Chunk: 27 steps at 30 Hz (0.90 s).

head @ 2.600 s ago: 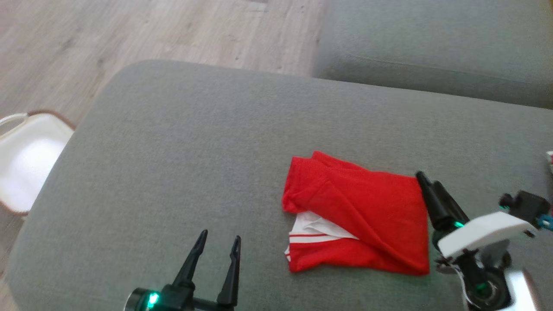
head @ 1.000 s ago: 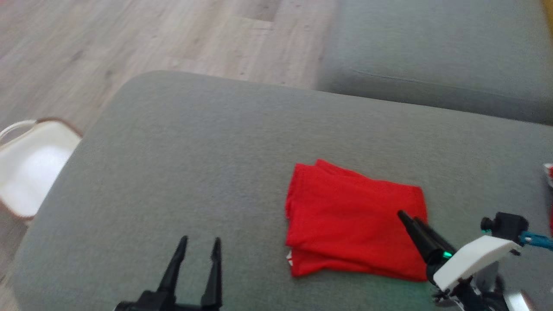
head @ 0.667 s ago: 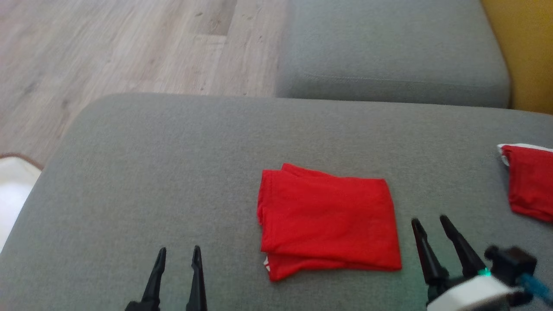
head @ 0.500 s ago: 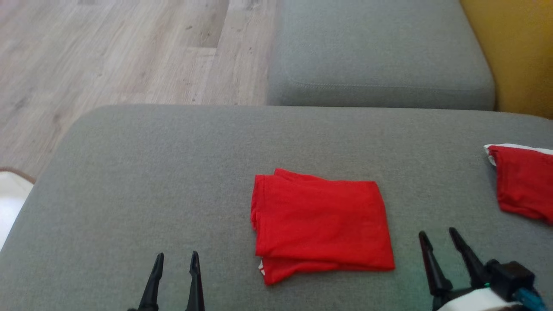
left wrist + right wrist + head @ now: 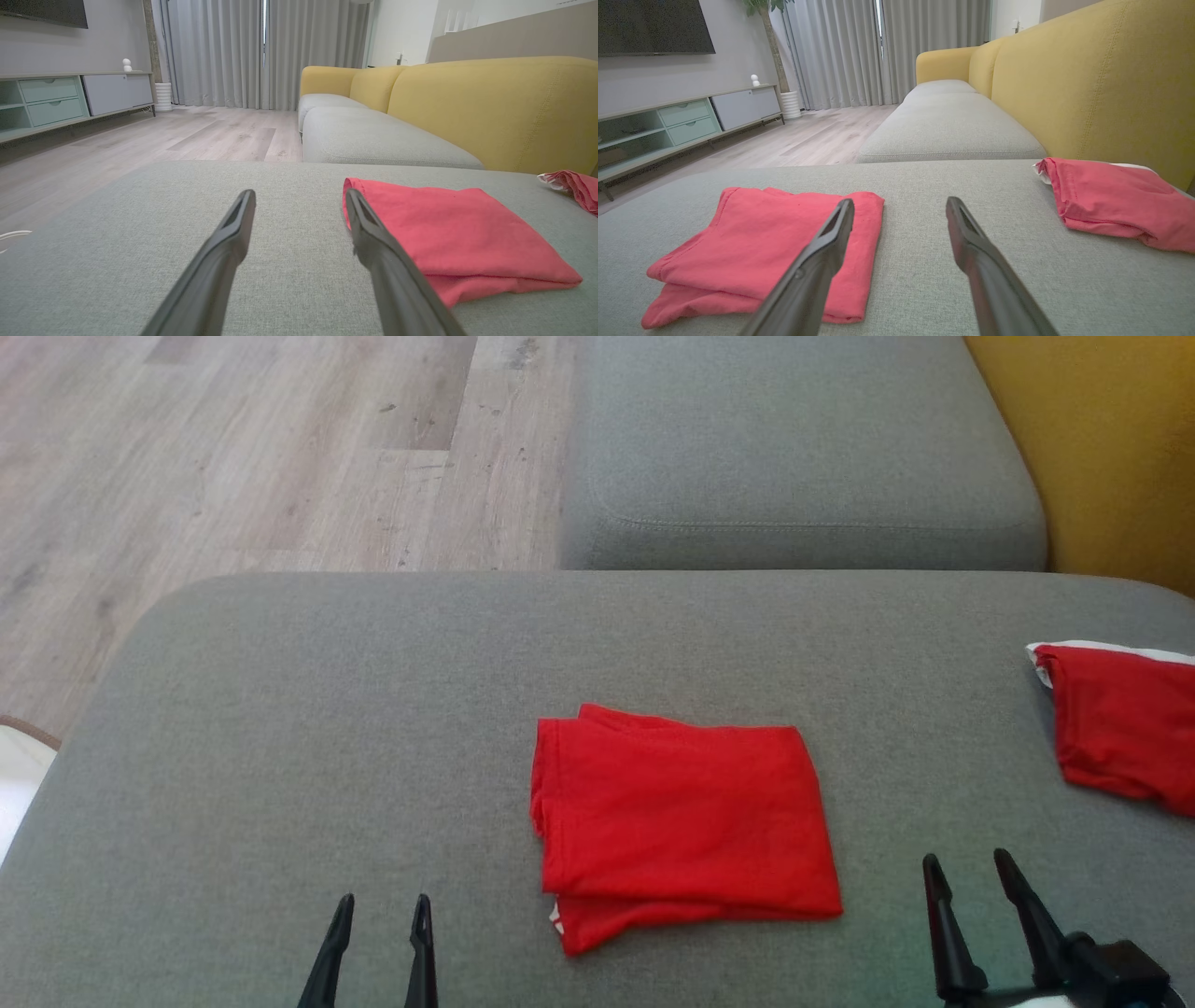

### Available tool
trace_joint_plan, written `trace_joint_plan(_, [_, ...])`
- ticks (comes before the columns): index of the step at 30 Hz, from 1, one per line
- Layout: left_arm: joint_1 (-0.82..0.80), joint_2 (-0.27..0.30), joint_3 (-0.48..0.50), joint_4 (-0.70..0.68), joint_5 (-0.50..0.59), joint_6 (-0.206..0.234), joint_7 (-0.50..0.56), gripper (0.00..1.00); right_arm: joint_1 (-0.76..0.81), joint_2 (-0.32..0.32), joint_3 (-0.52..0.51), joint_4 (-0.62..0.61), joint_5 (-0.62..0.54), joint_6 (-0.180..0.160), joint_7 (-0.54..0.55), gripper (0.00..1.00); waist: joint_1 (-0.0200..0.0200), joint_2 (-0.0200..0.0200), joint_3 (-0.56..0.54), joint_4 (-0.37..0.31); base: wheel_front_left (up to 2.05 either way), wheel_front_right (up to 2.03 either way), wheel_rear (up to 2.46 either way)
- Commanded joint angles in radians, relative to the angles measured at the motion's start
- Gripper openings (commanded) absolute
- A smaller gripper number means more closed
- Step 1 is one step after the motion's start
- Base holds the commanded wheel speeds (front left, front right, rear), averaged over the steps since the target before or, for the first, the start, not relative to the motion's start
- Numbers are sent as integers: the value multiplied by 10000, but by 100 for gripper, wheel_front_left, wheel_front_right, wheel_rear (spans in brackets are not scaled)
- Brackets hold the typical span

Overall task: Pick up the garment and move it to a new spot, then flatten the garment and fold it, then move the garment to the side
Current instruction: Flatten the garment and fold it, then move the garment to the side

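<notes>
At the near edge of the broad grey fabric seat cushion [image 5: 280,709], the left gripper [image 5: 385,901] and the right gripper [image 5: 965,857] point forward, dark fingers spread wide with nothing between them. Between the two, a little farther on, lies the folded red cloth garment [image 5: 681,821], a flat rectangle showing a sliver of white at its near left corner, touched by neither gripper. Farther right rests a second folded red garment with white trim [image 5: 1116,728]. Beyond are another grey seat cushion [image 5: 794,448], the mustard-yellow sofa backrest [image 5: 1102,448] and the pale wooden plank floor [image 5: 233,448].
</notes>
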Motion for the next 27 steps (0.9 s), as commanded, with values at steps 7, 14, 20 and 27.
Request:
trace_joint_plan(7, [-438,-96,354,-248,211,-159,-95,100,-423,-20,94,-303,-115,-7,-136,100,1,0,-3,2,0,0,0])
trace_joint_plan(14, [-484,-98,389,-203,289,-218,-95,100,-394,38,89,-272,-214,-7,-137,100,1,0,-8,-79,0,0,0])
trace_joint_plan(20, [-519,-99,406,-173,267,-219,-95,100,-344,85,45,-230,-268,-7,-137,100,1,0,-36,-106,0,0,0])
trace_joint_plan(27, [-505,-100,451,-181,61,-152,-95,100,-294,110,70,-164,-318,-7,-137,100,1,0,-93,-182,0,0,0])
